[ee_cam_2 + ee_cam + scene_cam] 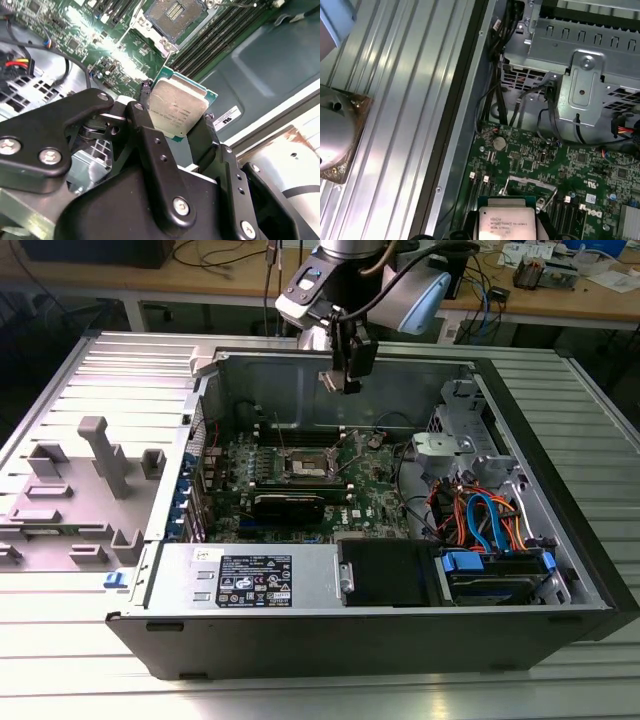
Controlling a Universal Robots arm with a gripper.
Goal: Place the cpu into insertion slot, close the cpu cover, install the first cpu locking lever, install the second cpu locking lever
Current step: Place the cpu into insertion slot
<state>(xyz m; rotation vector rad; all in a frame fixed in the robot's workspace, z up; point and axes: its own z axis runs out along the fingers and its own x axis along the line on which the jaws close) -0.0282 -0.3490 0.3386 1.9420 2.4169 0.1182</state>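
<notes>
Above the motherboard (375, 490) of the open computer case (330, 640), the gripper (344, 386) hangs clear of the board, near the case's far wall in the exterior view. The case lies open side up on the ribbed metal bench (60, 650).

The gripper is clenched on the cpu (177, 106). In the second wrist view, two black fingers (150, 142) press against opposite edges of the chip. Its dull silver top faces the camera, and green substrate shows at its rim. The cpu is held in the air, apart from the board and not seated.

The insertion slot (175, 14) lies beyond the chip in the second wrist view. Its dark centre and contact field are exposed, and a silver metal rim surrounds it. Long black memory slots (220, 32) run just beside it. In the exterior view, the insertion slot sits near the middle of the board.

In the first wrist view, a coin cell (499, 144) and a silver drive cage (580, 85) lie beyond the chip. A grey plastic fixture (100, 455) stands on the bench at the exterior view's left, well apart from the gripper.
</notes>
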